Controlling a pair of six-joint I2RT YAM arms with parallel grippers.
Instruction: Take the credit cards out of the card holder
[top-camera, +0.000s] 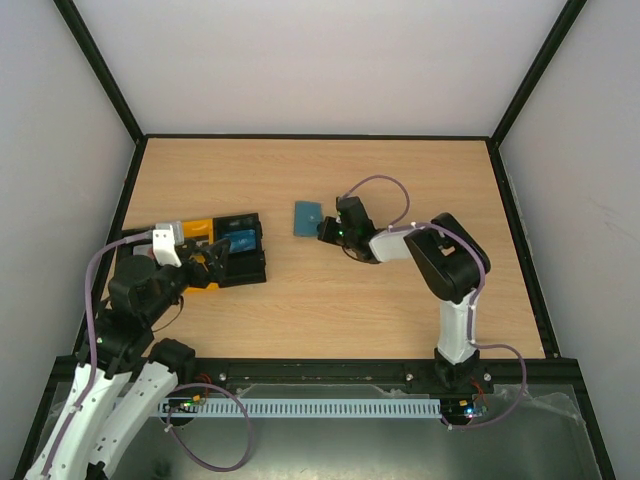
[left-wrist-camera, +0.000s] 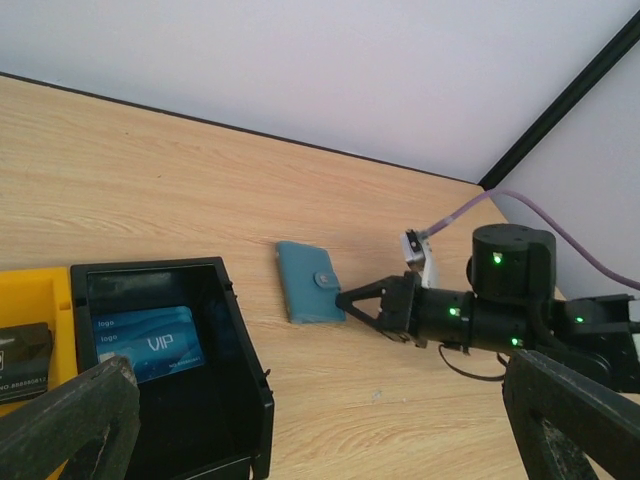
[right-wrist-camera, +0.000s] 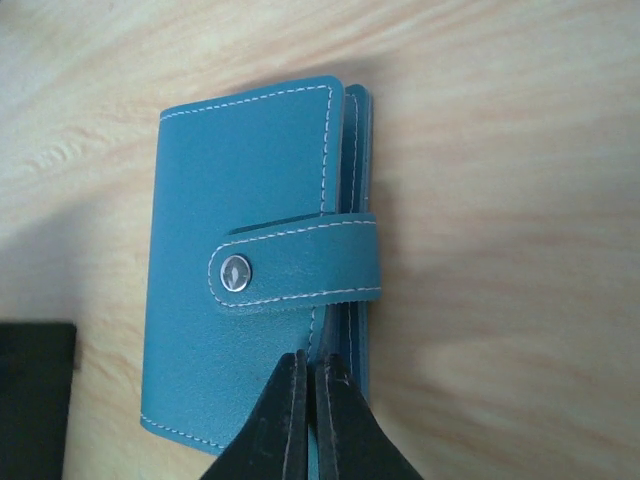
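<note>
The card holder (top-camera: 307, 217) is a teal-blue wallet lying flat on the table, its snap tab (right-wrist-camera: 295, 268) fastened. My right gripper (right-wrist-camera: 312, 360) is shut, its tips together over the holder's cover beside the open edge, just below the tab; nothing shows between them. From the left wrist view the same tips (left-wrist-camera: 345, 297) touch the holder's (left-wrist-camera: 308, 282) right edge. A blue credit card (left-wrist-camera: 150, 345) marked VIP lies in the black tray (left-wrist-camera: 240, 340). My left gripper (left-wrist-camera: 320, 440) hangs open above that tray's near side. Any cards inside the holder are hidden.
A yellow tray (left-wrist-camera: 35, 290) adjoins the black one on its left and holds a dark flat item (left-wrist-camera: 22, 350). Both trays sit at the table's left (top-camera: 240, 255). Black frame posts and white walls border the table.
</note>
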